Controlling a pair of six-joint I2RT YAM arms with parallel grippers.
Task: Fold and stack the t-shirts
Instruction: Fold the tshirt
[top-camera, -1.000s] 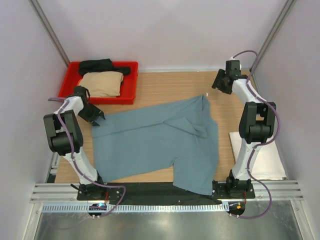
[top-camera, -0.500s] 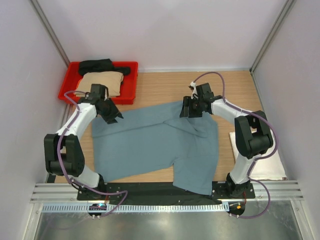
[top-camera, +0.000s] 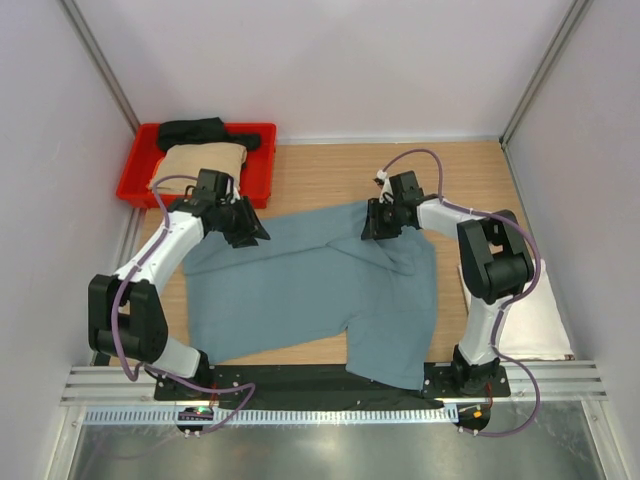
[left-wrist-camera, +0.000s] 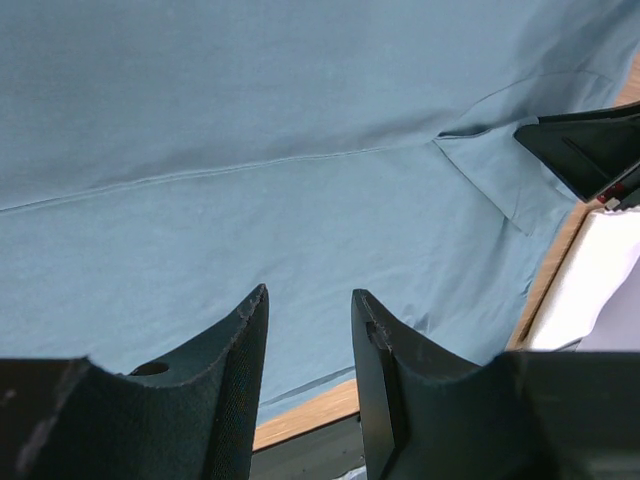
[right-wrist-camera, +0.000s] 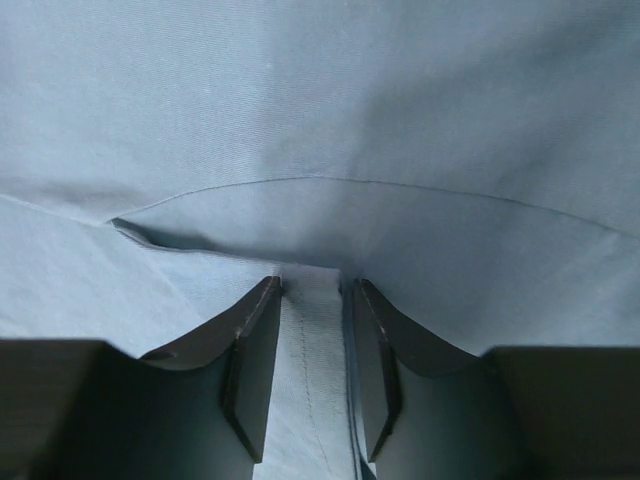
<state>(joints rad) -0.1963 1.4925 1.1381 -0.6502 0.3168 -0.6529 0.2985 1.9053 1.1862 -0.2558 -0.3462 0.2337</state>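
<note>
Teal t-shirt (top-camera: 310, 280) lies spread on the bench (top-camera: 330, 170); left fingers (left-wrist-camera: 240, 350) hang part-open and empty over its far-left corner, right fingers (right-wrist-camera: 255, 360) straddle a cloth fold, grip unclear, so both should pinch the far edge squarely before folding.

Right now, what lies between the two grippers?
Only the teal-blue t-shirt lies between the left gripper and right gripper; the top view shows it.

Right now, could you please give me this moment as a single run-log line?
dusty teal-blue cloth t-shirt spread on wooden table | left fingers open over it | right fingers astride a raised fold of it
</note>
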